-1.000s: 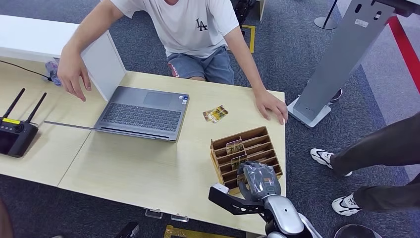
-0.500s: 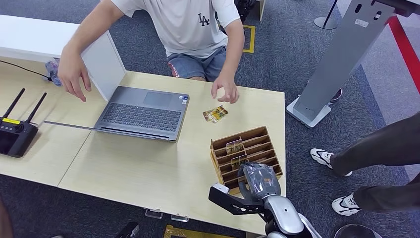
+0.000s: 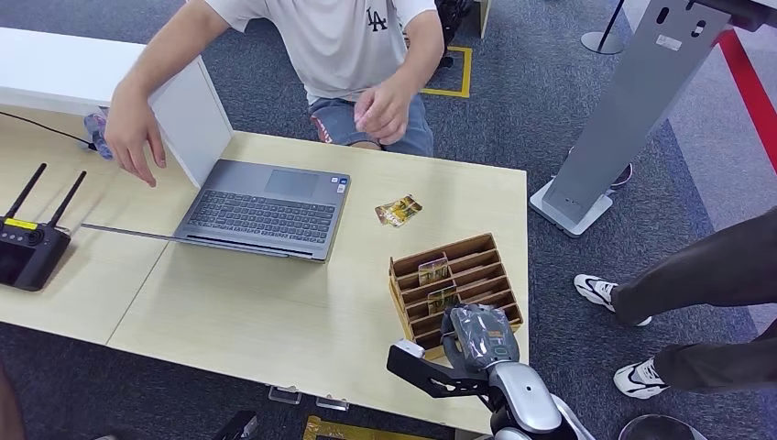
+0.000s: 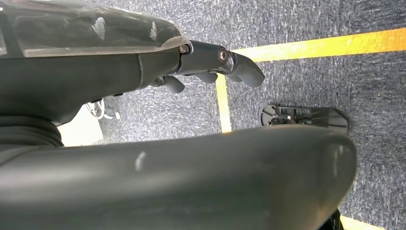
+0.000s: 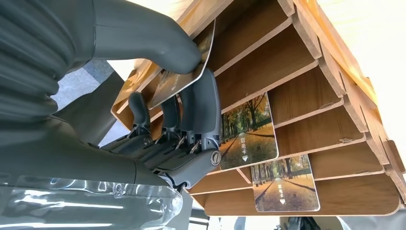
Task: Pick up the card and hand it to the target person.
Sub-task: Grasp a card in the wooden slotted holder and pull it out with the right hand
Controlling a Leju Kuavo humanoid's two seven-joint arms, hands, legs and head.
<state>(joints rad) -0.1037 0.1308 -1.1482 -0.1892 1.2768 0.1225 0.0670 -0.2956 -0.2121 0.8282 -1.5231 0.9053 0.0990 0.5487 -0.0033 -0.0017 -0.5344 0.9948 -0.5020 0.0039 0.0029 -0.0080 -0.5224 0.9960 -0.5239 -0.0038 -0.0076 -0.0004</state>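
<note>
Your right hand (image 5: 186, 110) pinches a card (image 5: 184, 76) at the wooden rack's (image 3: 454, 275) six o'clock edge, ready to lift it for the person (image 3: 353, 41).

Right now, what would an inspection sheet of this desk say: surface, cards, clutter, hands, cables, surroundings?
Surface: light wooden desk.
Job's things: wooden card rack near the desk's right edge, two cards standing in its slots; a third card pinched between the thumb and fingers of the right hand at the rack.
Clutter: open laptop; loose cards lying flat; black device with two antennas.
Hands: right hand holds the card; left hand hangs over the carpet, holding nothing.
Cables: one black cable at the desk's far left.
Surroundings: seated person across the desk; grey stand; a bystander's legs.
</note>
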